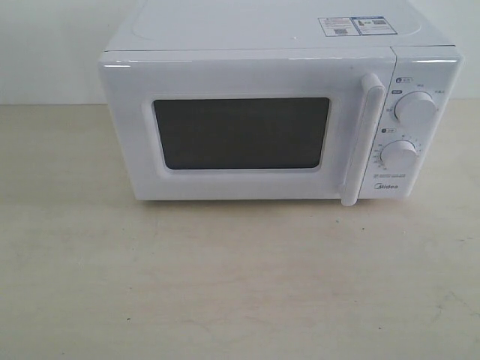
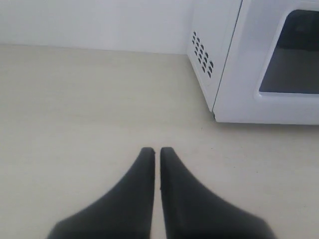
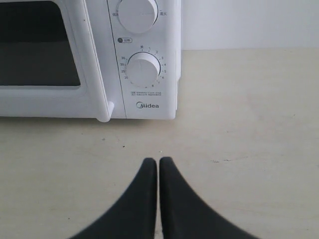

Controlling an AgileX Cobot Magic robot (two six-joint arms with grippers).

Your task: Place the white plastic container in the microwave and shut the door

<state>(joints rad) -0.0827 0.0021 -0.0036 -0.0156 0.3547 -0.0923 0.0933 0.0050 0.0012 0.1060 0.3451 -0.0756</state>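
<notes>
The left pincer (image 2: 157, 149) and the right pincer (image 3: 158, 160) are both pressed together, empty, over the surface (image 3: 249, 124). Ahead of them stands the microwave (image 1: 247, 30), its door (image 1: 240, 75) shut. The word "Midea" (image 3: 148, 105) is written under the lower knob (image 3: 143, 69).

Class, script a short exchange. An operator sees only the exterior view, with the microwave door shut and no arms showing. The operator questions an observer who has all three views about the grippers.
Operator: I see no arms. Where is the left gripper?
Observer: The left gripper is shut and empty over the table, with the vents on the side of the microwave farther ahead and to the right.
Operator: And the right one?
Observer: The right gripper is also shut and empty, and it points toward the lower knob.
</notes>
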